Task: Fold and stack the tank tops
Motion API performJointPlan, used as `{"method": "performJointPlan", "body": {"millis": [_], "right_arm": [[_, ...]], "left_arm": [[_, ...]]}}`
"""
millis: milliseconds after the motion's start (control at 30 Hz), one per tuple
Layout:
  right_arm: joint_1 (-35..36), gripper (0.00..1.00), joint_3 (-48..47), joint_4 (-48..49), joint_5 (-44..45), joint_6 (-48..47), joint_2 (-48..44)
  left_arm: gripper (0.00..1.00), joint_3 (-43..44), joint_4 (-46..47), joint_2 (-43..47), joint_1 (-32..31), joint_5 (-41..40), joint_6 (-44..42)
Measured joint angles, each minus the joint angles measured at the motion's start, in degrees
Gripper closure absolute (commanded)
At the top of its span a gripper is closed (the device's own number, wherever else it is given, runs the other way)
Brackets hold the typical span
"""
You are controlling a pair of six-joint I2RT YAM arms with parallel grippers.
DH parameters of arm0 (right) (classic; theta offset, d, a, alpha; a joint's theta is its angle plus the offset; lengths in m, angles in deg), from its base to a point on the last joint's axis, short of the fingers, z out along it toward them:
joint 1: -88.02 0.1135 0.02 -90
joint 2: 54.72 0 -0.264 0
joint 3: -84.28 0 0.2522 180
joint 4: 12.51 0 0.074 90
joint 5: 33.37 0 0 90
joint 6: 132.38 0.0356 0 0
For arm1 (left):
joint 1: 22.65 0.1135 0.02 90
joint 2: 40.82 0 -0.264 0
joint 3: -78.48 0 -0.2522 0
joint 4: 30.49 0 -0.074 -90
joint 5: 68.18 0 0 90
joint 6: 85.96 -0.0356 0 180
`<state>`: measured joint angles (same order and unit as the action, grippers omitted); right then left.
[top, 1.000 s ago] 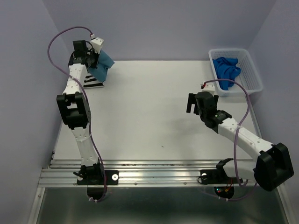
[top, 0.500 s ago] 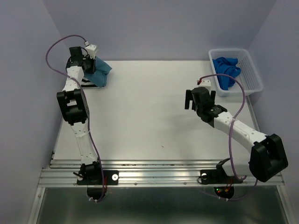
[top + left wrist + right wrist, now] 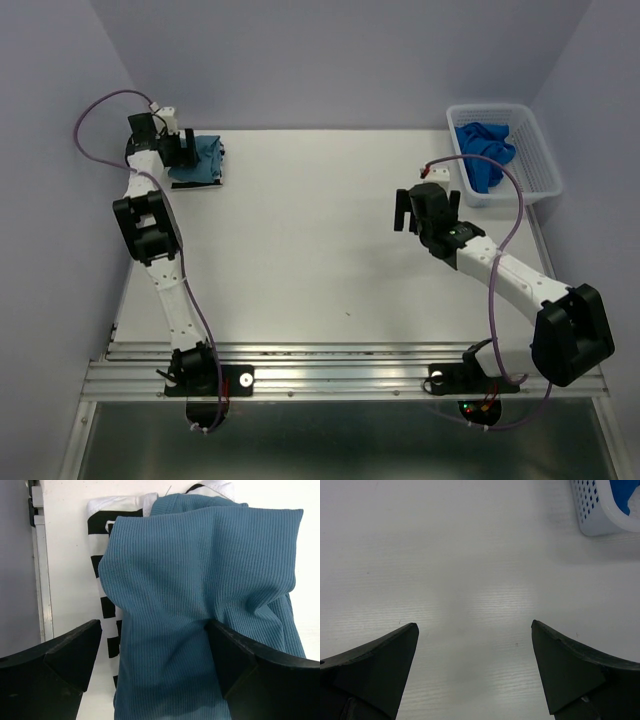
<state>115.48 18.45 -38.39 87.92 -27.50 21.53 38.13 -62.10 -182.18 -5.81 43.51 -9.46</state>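
A folded teal tank top (image 3: pixel 200 580) lies on the black-and-white striped tank top (image 3: pixel 100 527) at the table's far left corner, where the teal tank top (image 3: pixel 203 160) covers nearly all of the striped one. My left gripper (image 3: pixel 154 623) is open just over the teal fabric, its wide-spread fingers (image 3: pixel 65 655) either side of it. In the top view the left gripper (image 3: pixel 172 150) sits at the pile's left edge. The royal blue tank top (image 3: pixel 484 148) lies bunched in the white basket (image 3: pixel 540 165). My right gripper (image 3: pixel 474 625) hangs open over bare table, the right gripper (image 3: pixel 424 208) being left of the basket.
The basket (image 3: pixel 592 515) stands at the far right corner, its near corner showing in the right wrist view with blue fabric (image 3: pixel 626 490) inside. A metal rail (image 3: pixel 40 580) borders the table's left edge beside the pile. Lilac walls close in the back and sides.
The left gripper has opened and let go of the teal top, which now lies flat on the striped one. The left arm has swung lower and to the left. The right arm shifted slightly.
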Motion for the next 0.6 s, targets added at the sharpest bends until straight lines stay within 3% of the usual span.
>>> {"method": "performJointPlan", "body": {"millis": [333, 433, 600], "right_arm": [[0.0, 0.00, -0.2, -0.5, -0.1, 0.1, -0.2], [-0.1, 0.00, -1.7, -1.4, -0.1, 0.3, -0.2], [-5.2, 0.00, -7.8, -1.5, -5.5, 0.5, 0.2]], "left_arm": [[0.01, 0.2, -0.5, 2.9, 0.1, 0.8, 5.0], [0.01, -0.4, -0.3, 7.4, 0.2, 0.8, 8.3], [0.01, -10.7, 3.9, 22.1, 0.5, 0.4, 15.6]]}}
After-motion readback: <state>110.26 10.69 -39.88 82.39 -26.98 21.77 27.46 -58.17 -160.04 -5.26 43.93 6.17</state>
